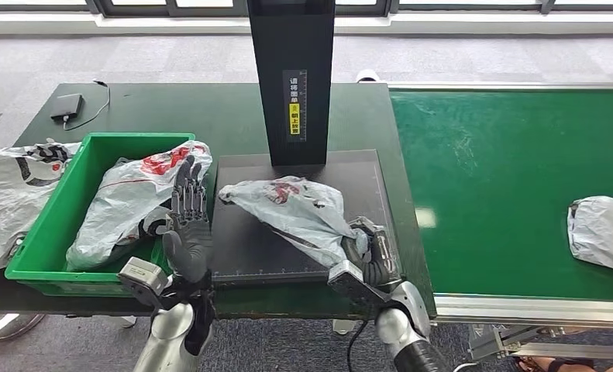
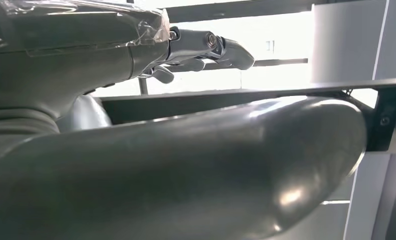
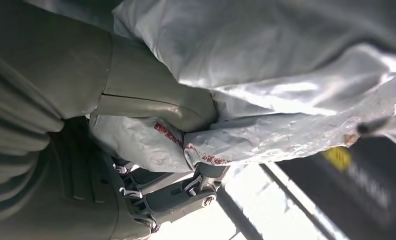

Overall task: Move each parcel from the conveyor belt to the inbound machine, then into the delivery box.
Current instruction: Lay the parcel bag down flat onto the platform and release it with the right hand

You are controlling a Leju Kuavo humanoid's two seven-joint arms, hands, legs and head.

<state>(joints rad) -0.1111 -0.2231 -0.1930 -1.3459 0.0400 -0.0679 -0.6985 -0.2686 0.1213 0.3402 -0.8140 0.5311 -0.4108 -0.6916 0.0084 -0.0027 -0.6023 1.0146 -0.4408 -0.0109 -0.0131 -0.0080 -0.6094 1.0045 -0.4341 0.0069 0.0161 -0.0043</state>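
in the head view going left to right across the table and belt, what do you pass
Crumpled grey plastic parcel at the table's left edge → green plastic delivery box → black flat inbound machine platform → green conveyor belt → grey plastic parcel on the belt

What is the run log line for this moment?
right hand: grips parcel on machine | left hand: open | box: parcel inside

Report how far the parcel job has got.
Done: one grey parcel lies in the green delivery box. In hand: the right robot hand grips a parcel on the black inbound machine platform; the left robot hand is open. Left: that parcel goes to the box, and another waits on the conveyor belt.
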